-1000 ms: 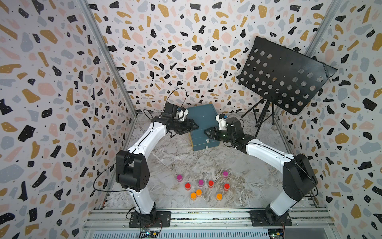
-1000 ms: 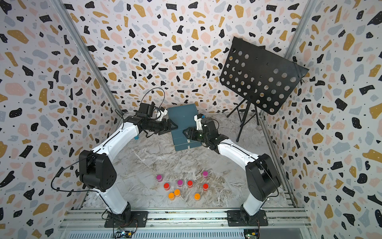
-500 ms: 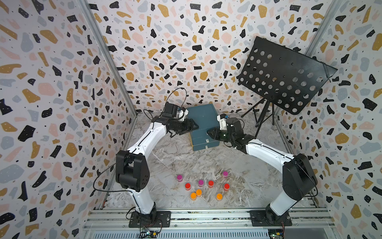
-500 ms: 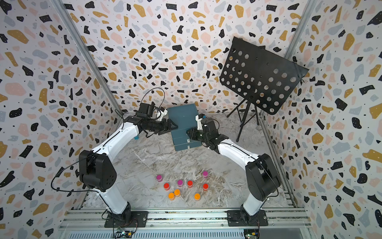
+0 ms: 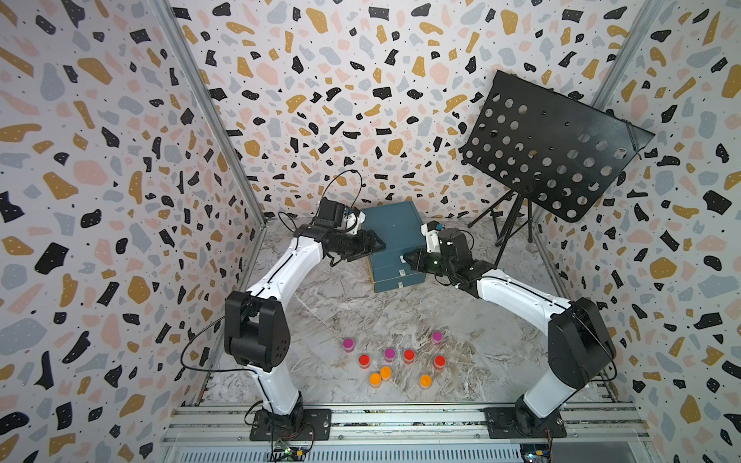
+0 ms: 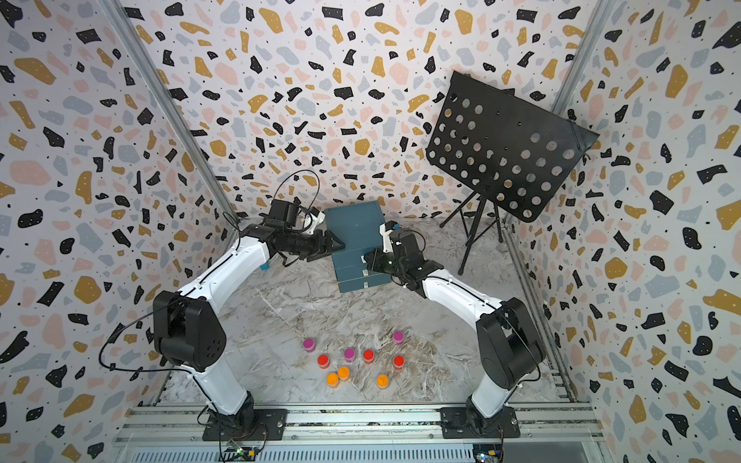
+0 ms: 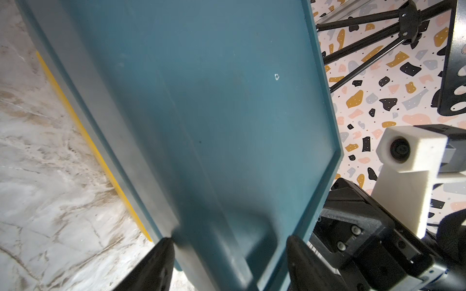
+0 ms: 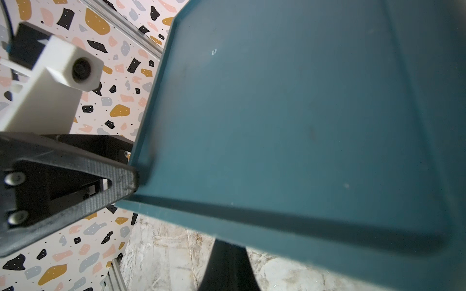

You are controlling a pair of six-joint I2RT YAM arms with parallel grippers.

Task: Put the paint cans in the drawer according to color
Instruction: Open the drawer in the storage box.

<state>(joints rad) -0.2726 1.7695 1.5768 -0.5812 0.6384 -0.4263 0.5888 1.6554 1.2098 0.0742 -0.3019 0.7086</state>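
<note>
Now the left gripper (image 5: 379,245) squeezes the top edge of the drawer (image 5: 395,228). The right gripper (image 5: 407,258) is pinched tight at the drawer's front; what it pinches is hidden. The paint cans (image 5: 389,354) stand on the bench (image 5: 333,312), well apart from the drawer.

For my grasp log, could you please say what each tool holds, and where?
Left tool clamps the teal-blue cube-shaped drawer box at its top front corner. Right tool, shut at the top drawer front, probably pinches its hidden tab.
</note>
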